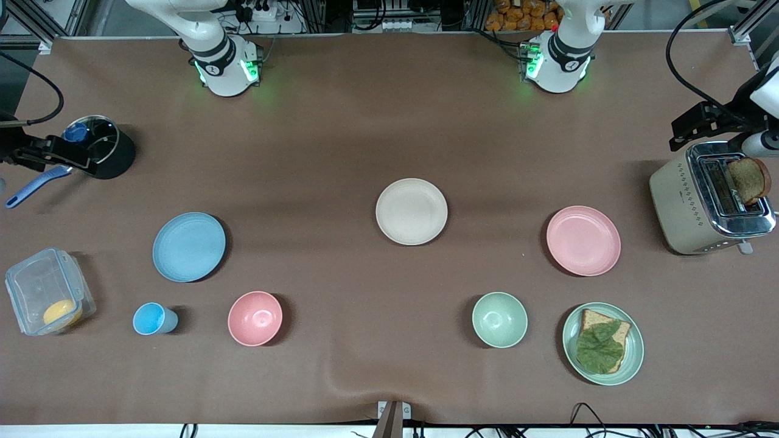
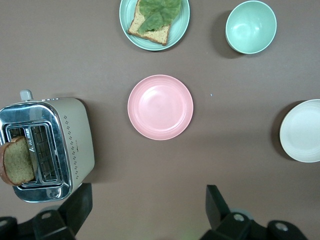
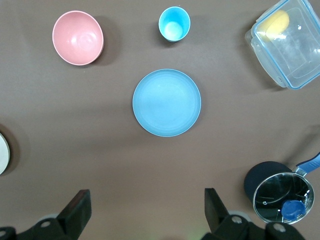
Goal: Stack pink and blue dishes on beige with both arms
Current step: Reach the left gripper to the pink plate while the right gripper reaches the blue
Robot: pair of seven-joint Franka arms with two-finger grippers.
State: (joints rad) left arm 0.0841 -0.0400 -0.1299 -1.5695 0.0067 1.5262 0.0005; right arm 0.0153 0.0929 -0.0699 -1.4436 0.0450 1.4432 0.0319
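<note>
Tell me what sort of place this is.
Probably a robotics lab staged as a kitchen: a brown-covered table holds a toaster, a beige plate, and bread on a green plate, with aluminium framing nearby.

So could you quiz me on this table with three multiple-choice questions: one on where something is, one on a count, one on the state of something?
1. Where does the beige plate lie?
A. Between the blue plate and the pink plate
B. Inside the clear box
C. On top of the toaster

2. How many bowls are on the table?
A. None
B. Two
C. Five

3. What is the state of the left gripper?
A. Shut on the pink plate
B. Shut on a cup
C. Open, holding nothing

Answers:
1. A: the front view shows it alone mid-table, with one plate toward each arm's end.
2. B: only the pink bowl and the green bowl show.
3. C: the left wrist view shows its fingers spread wide, with bare table between them.
</note>
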